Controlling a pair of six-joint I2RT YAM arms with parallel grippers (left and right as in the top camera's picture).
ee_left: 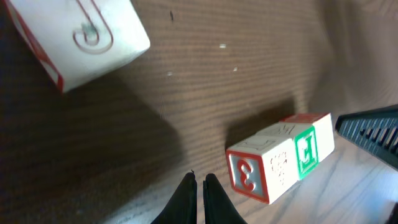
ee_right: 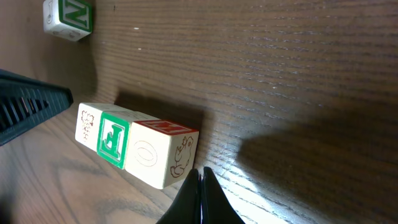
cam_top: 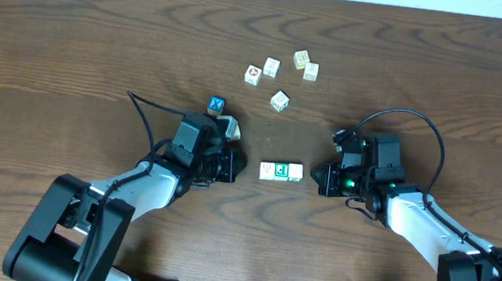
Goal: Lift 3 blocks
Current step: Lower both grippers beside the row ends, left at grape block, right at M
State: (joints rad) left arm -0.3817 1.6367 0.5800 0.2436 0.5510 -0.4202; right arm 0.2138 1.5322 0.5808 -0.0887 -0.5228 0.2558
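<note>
The three blocks (cam_top: 281,171) lie in a short row, face to face and touching, flat on the counter (cam_top: 75,38). The green-faced one sits in the middle with a cream cube on either side. The row lies between your two pincers: just ahead of the left pincer (ee_left: 199,182) and a little to its right, and just ahead of the right pincer (ee_right: 201,175) and a little to its left.

These are probably light, stiff wooden cubes with smooth painted faces, so they shouldn't crush, but they may well slip. Nothing joins them. As one lift, only end pressure would hold the row, and it could buckle at the middle cube if your push is off-centre.

Take hold at the two outer end faces, in the middle of each, pressing straight along the row's line. Both pincers have their fingers together and hold nothing, which suits using the closed tips as flat pushers.

Further out, a white cube with red edging (ee_left: 81,37) sits ahead of the left pincer and to its left, well apart from the row. A blue cube (cam_top: 215,105) lies beyond that pincer. Five loose cubes (cam_top: 280,100) lie scattered further still, beyond both pincers.
</note>
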